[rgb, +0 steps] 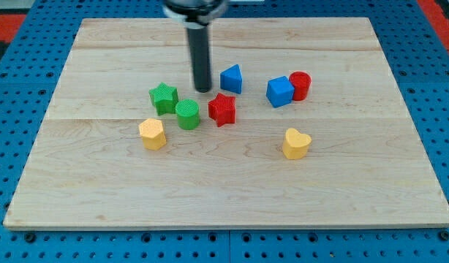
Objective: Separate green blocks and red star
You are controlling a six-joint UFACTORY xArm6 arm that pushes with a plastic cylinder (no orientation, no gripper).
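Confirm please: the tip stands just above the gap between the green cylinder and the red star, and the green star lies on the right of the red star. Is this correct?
Not entirely. The camera view shows the green star to the left of the red star, beyond the green cylinder. The rest holds: my tip stands just above the gap between the green cylinder and the red star.

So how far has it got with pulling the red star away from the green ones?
Nothing looks done yet: the red star sits close beside the green cylinder, with the green star just to the view's left. In hand: my tip stands just above the gap between cylinder and red star. Left: pushing them apart.
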